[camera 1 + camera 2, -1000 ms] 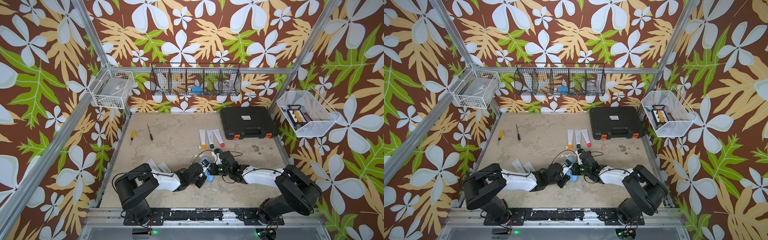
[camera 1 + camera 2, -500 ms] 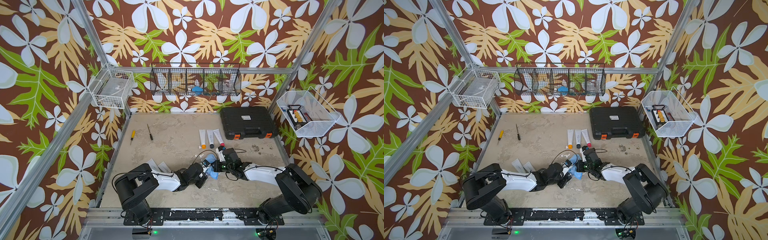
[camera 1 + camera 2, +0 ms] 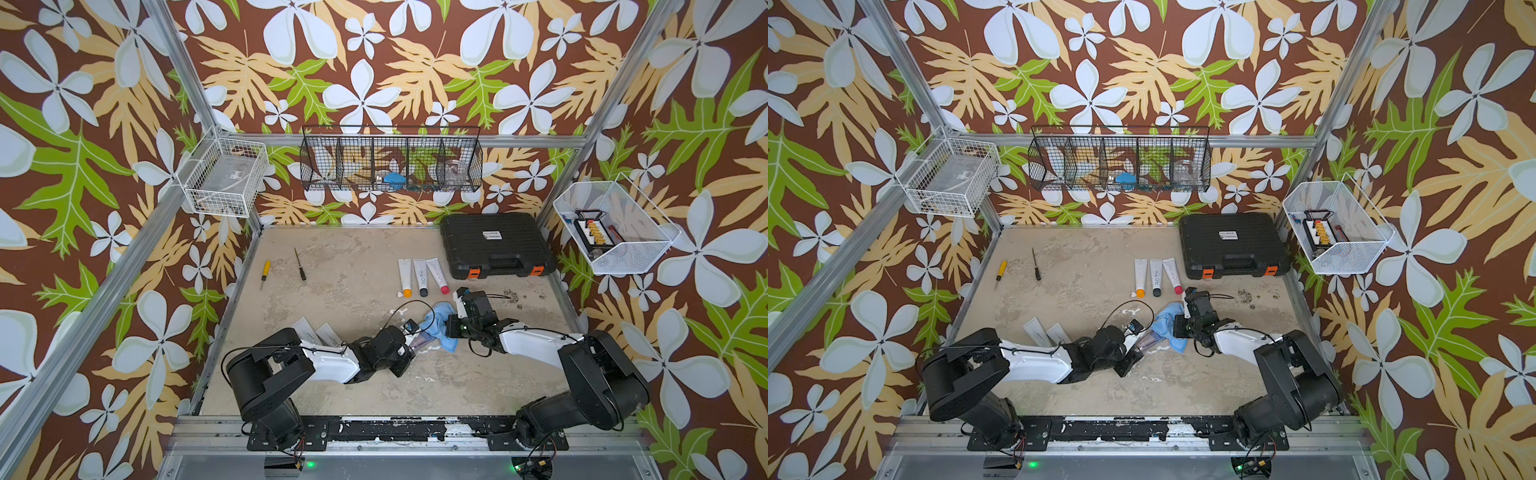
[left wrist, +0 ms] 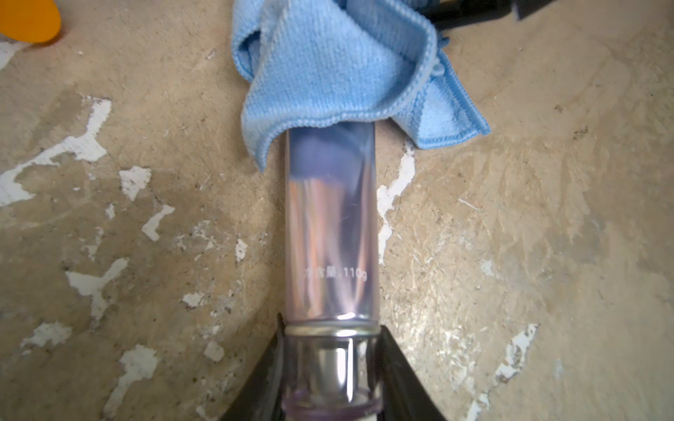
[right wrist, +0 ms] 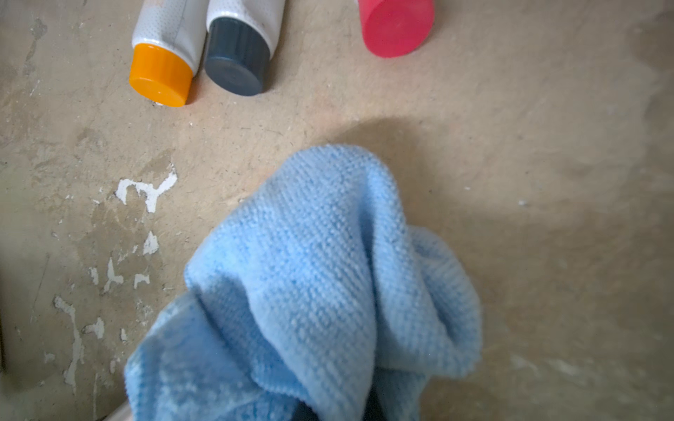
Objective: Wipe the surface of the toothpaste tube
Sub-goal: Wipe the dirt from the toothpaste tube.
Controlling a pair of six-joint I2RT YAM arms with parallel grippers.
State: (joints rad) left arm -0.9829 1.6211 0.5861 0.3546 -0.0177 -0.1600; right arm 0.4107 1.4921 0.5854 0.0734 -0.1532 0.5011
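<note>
"110g" on toothpaste tube (image 4: 330, 233) (faint).

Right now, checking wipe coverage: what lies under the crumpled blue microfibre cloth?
Visible: the translucent purple toothpaste tube, its near end in the left gripper. Its far end is hidden beneath the blue cloth.

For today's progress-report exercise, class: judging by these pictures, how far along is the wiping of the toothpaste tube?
Done: the left pincer grips the purple tube at its cap end, and the right pincer is shut on the blue cloth. In hand: the cloth drapes over the tube's far end. Left: the bare stretch down to the cap shows uncovered; whether it has been wiped cannot be told.
</note>
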